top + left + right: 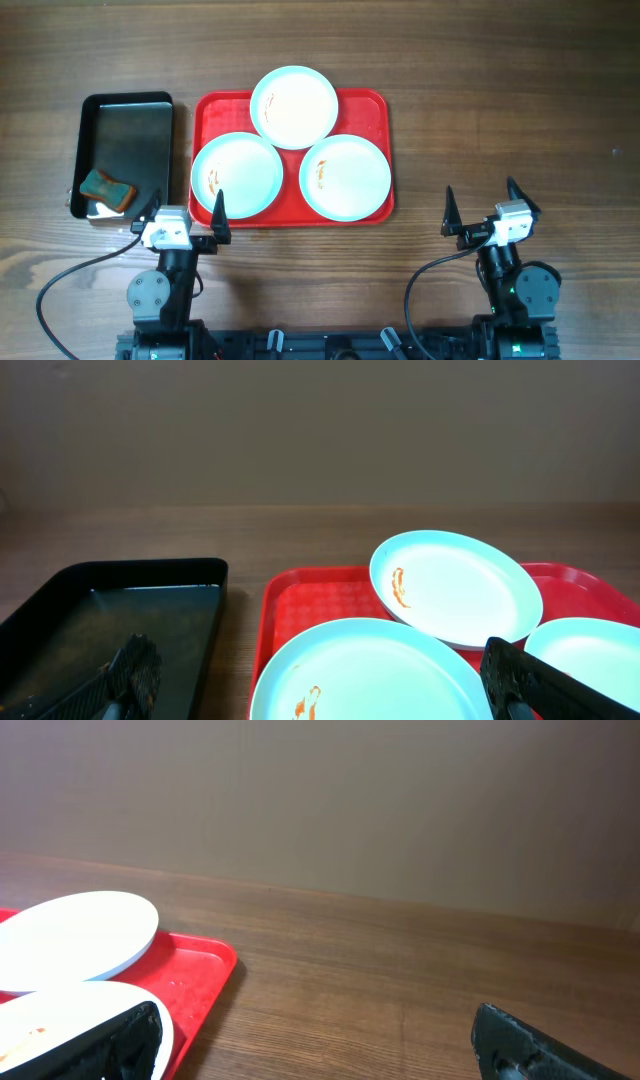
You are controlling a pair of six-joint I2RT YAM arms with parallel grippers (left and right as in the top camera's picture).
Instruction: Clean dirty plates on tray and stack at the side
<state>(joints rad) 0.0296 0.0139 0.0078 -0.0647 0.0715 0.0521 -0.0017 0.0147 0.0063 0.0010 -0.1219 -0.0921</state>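
Tray (366,110) long axis left-right, three plates (237,175) on it, the back one tilted on its rim (triangle)

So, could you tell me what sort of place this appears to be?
Probably a robot lab bench staged for dish cleaning, not a real kitchen: a wooden table, three smeared plates on a red tray, and a sponge in a black tray.
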